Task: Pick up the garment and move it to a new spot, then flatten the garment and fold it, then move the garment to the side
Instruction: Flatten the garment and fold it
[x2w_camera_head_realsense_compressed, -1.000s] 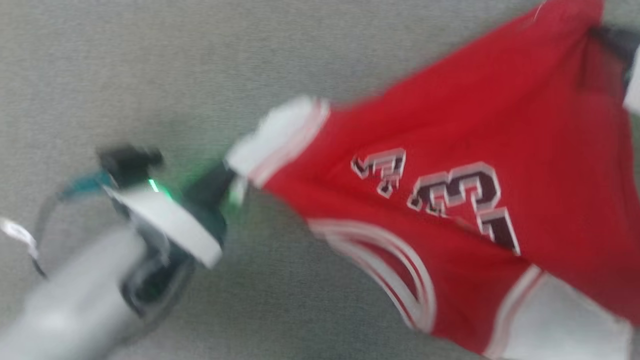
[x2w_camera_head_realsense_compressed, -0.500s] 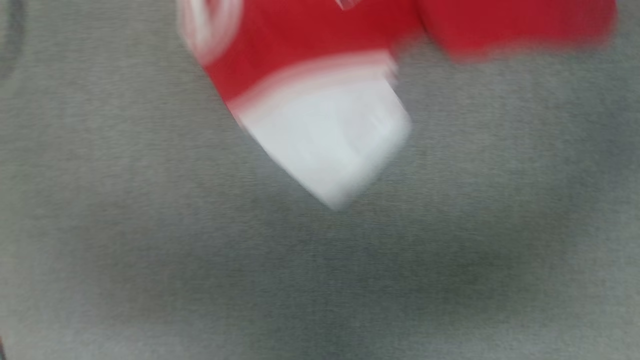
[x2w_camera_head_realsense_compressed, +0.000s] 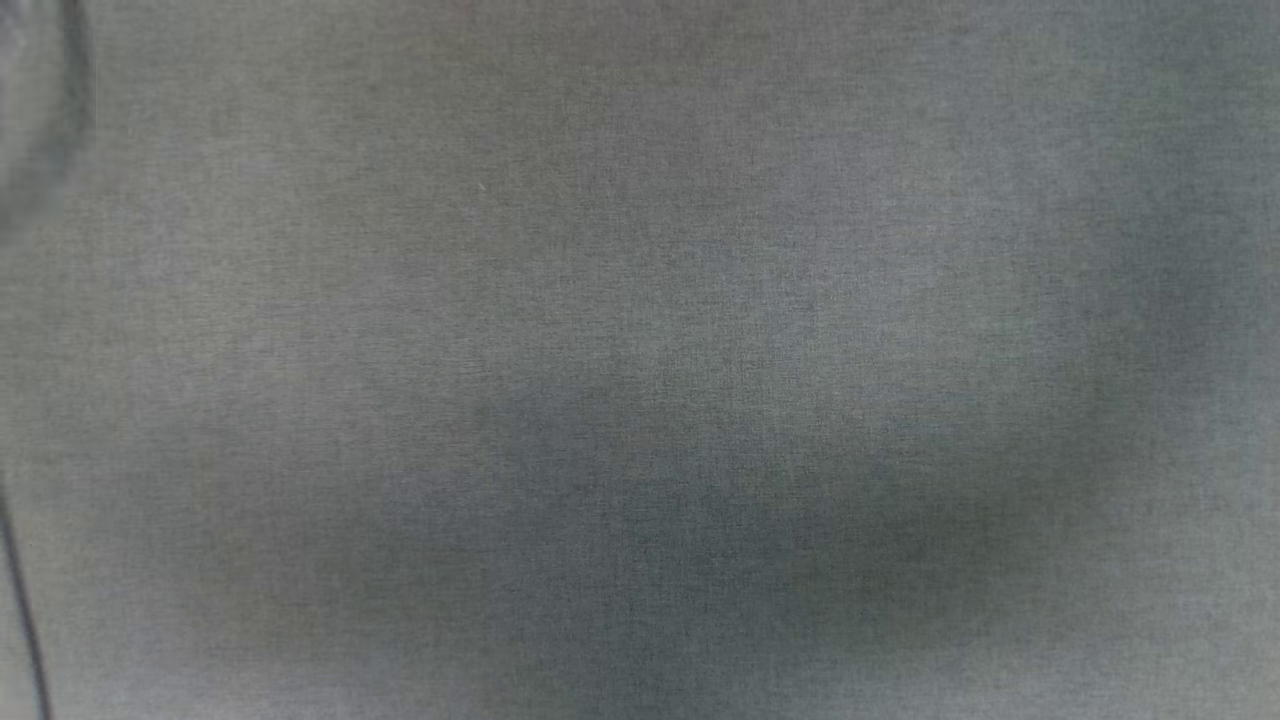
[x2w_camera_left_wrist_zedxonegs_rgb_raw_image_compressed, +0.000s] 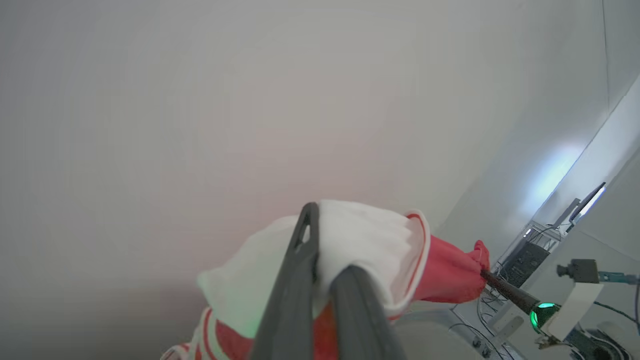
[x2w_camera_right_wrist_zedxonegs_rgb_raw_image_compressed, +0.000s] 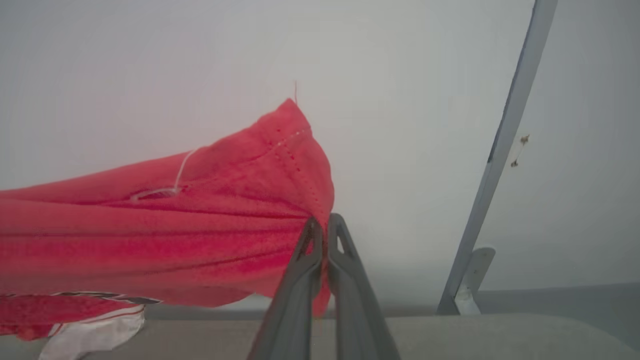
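Note:
The garment (x2w_camera_left_wrist_zedxonegs_rgb_raw_image_compressed: 370, 245) hangs stretched in the air between both grippers. In the left wrist view my left gripper (x2w_camera_left_wrist_zedxonegs_rgb_raw_image_compressed: 330, 237) is shut on a bunched white panel with thin red trim, and red fabric runs off to the right. There my right gripper (x2w_camera_left_wrist_zedxonegs_rgb_raw_image_compressed: 485, 274) pinches the far red corner. In the right wrist view the right gripper (x2w_camera_right_wrist_zedxonegs_rgb_raw_image_compressed: 325, 220) is shut on a stitched red hem of the garment (x2w_camera_right_wrist_zedxonegs_rgb_raw_image_compressed: 200, 220), which sags to the left, with a white panel low down.
The head view looks down on a bare grey cloth surface (x2w_camera_head_realsense_compressed: 640, 360). A pale metal post (x2w_camera_right_wrist_zedxonegs_rgb_raw_image_compressed: 500, 165) rises at the right of the right wrist view, above the grey tabletop (x2w_camera_right_wrist_zedxonegs_rgb_raw_image_compressed: 500, 335). An equipment rack with cables (x2w_camera_left_wrist_zedxonegs_rgb_raw_image_compressed: 530, 255) stands beyond the right gripper.
The grippers have lifted the garment: the garment and the left arm slid up and out of the head camera's picture, leaving grey cloth. Both grippers stay shut.

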